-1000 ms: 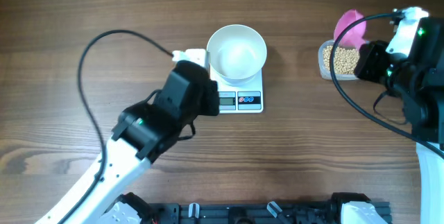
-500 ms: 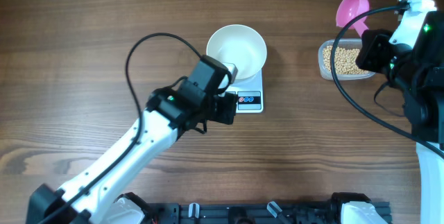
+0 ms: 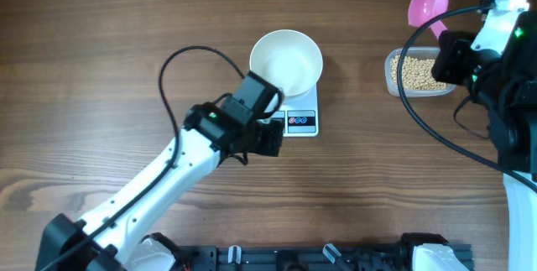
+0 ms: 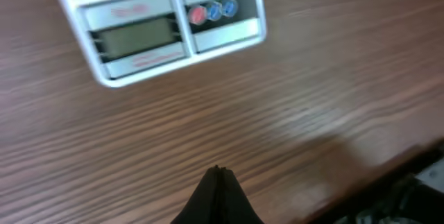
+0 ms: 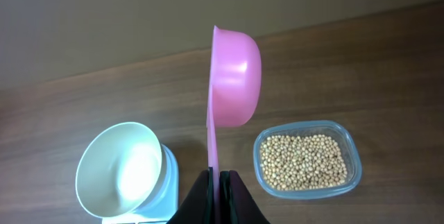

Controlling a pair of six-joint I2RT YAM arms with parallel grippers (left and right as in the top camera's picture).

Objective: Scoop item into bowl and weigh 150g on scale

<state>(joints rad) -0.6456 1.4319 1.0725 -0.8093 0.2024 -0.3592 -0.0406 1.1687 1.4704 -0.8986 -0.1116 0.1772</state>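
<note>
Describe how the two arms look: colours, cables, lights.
White links and black joint housings on both. The left arm carries a looping black cable and a green light. The right arm likewise has black cables and green lights. Jaws: black, narrow.

The right claw point(image 5: 214, 175) is clamping a pink plastic scoop point(image 5: 234, 78); a clear plastic tub point(image 5: 352, 156) of tan beans point(image 5: 302, 161) is sitting to its right.

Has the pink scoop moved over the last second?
Yes. The pink scoop has shifted up the overhead frame, away from the clear tub whose rim it overlapped.
</note>
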